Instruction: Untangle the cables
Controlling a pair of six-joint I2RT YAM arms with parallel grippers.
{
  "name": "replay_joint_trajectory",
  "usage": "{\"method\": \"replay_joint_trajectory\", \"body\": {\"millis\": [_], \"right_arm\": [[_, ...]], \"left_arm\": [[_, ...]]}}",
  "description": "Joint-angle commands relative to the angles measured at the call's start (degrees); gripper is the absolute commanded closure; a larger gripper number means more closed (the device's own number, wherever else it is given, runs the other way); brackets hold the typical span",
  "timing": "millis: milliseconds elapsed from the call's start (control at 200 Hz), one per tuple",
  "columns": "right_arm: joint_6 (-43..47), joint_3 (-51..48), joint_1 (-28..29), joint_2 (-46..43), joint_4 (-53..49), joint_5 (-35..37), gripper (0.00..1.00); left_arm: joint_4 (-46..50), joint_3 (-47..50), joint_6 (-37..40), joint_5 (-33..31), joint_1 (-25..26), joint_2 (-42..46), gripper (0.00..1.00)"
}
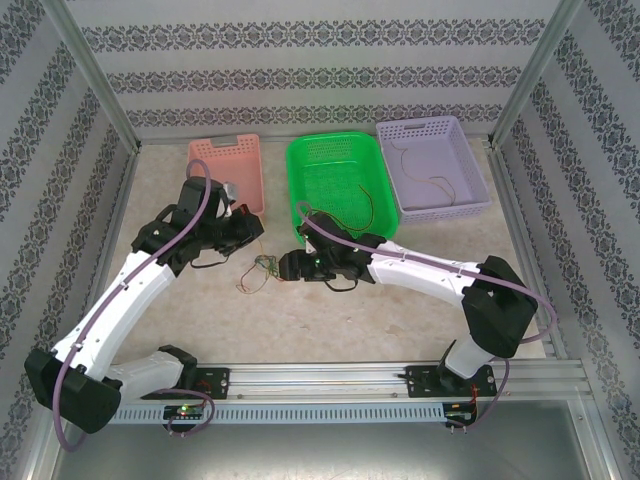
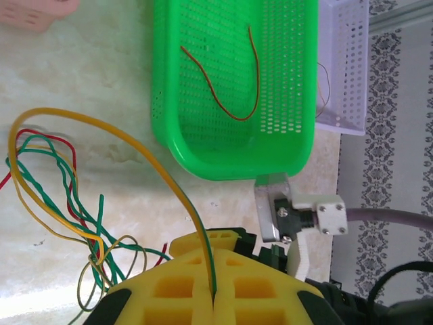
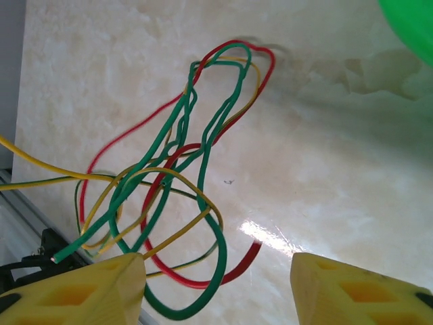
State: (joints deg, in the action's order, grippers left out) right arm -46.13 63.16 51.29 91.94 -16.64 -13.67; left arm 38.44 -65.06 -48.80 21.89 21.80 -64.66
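Cables [image 1: 262, 270] sit in a loose tangle on the counter [image 1: 350, 320], in front of the green basket [image 1: 293, 190] and between the two arm ends. Red, green and yellow strands loop over each other, knotted near the middle.

Left pincer [image 2: 213, 296]: together, clamped on a yellow and a green strand of the cables. Both strands run into the seam between the yellow fingers [image 2: 169, 291]. The yellow one arcs up and over to the rest of the tangle, which lies on the counter to the left in the left wrist view.

Right pincer [image 3: 216, 288]: apart, gripping nothing. It is right by the tangle. In the right wrist view the lower green and red loops lie between its two yellow fingers [image 3: 88, 294]; I can't tell whether they touch the fingers.

One red-orange cable [image 2: 235, 118] lies alone in the green basket, curved like a U. A thin brown cable [image 1: 437, 183] lies in the purple basket [image 1: 470, 165] to the right of it. The pink basket [image 1: 245, 160] stands to the left, behind the left arm.
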Motion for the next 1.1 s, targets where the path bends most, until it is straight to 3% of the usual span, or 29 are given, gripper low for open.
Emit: {"method": "replay_joint_trajectory", "body": {"millis": [0,275,664,859,1004,1094], "right_arm": [[-0.35,-1.27,-1.46,-2.15,2.30,-1.50,0.38],[-8.31,0.35,-4.52,0.82,5.28,-7.03,0.34],[-26.20,10.01,0.06,13.04,3.91,-9.83,0.36],[-29.66,13.92,1.82,17.21,1.36,-9.86,0.37],[-30.54,16.50,3.85,20.42,0.64,-9.12,0.47],[-31.25,16.98,4.77,21.77,1.89,-7.53,0.66]], "left_arm": [[2.34,-2.13,4.50,1.69,0.48,0.28,1.00],[2.87,-0.51,9.47,4.41,0.50,1.70,1.00],[-0.98,6.64,7.87,5.34,0.47,6.95,1.00],[0.05,6.46,8.34,5.02,0.46,8.61,1.00],[2.24,4.71,9.20,3.35,0.52,9.67,1.00],[2.72,3.35,9.40,2.44,0.48,10.04,1.00]]}}
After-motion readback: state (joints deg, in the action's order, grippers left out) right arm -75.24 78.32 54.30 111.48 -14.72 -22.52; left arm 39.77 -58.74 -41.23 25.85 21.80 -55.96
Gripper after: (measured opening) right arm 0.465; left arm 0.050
